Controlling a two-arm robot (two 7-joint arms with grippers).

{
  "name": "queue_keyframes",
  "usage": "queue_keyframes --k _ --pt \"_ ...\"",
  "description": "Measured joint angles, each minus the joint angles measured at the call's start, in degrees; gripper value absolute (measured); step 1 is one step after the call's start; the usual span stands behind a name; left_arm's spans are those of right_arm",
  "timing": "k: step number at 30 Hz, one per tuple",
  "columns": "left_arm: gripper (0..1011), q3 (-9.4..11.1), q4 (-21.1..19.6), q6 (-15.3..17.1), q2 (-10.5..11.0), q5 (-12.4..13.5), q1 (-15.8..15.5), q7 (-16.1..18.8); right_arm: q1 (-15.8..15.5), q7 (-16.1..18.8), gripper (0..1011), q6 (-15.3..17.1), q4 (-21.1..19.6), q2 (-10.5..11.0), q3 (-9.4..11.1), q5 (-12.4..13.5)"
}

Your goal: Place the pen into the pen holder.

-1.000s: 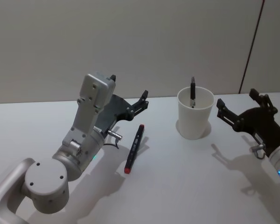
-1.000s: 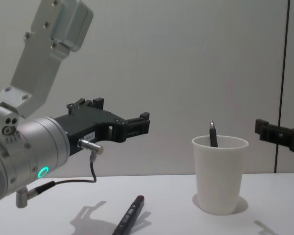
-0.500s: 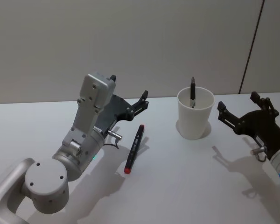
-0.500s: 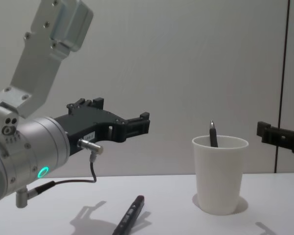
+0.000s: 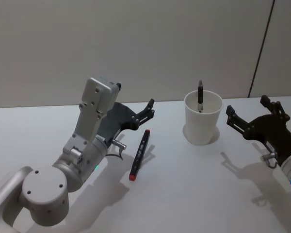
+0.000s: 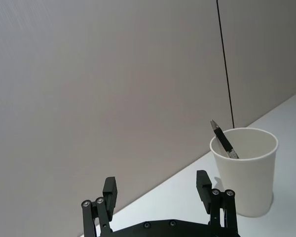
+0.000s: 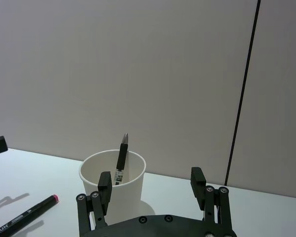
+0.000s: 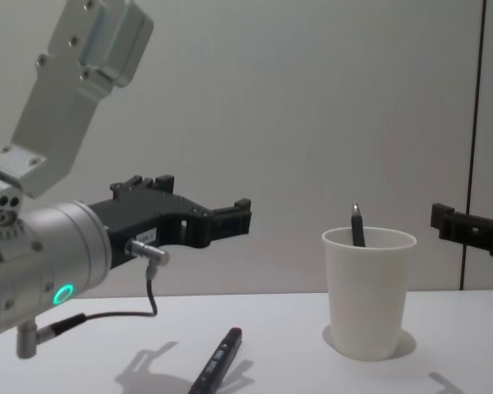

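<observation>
My left hand [image 5: 150, 108] hangs spread near the black, red-ended pen [image 5: 139, 154] on the white worktop [image 5: 194, 194], my right hand [image 5: 246, 107] spread beside the white paper cup [image 5: 202, 124].

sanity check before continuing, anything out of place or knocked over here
One red-tipped pen lies flat on the table, left of the pen holder, rather than in it. The holder stands upright with another pen leaning inside. Nothing spilled.

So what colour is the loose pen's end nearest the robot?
Red; the pen shows it best in the head view.
</observation>
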Motion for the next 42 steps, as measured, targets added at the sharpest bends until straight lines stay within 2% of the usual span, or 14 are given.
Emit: queue_keyframes --k 10,20,32,42 --pt "1001 -0.24 -3.73 5.15 1.67 -2.67 2.42 0.15 0.0 0.0 1001 0.0 0.0 0.0 0.0 -0.03" --pt "1001 0.0 -7.19 11.53 2.61 -5.63 5.12 2.09 0.0 0.0 1001 -0.01 0.0 0.0 -0.01 -0.03" --pt "1001 0.85 -8.24 16.47 1.62 -7.84 7.11 5.15 0.0 0.0 1001 0.0 0.01 0.0 -0.01 -0.03" --pt "1001 1.46 -7.25 19.01 0.16 -8.16 7.45 6.35 0.0 0.0 1001 0.0 0.01 0.0 -0.01 -0.03"
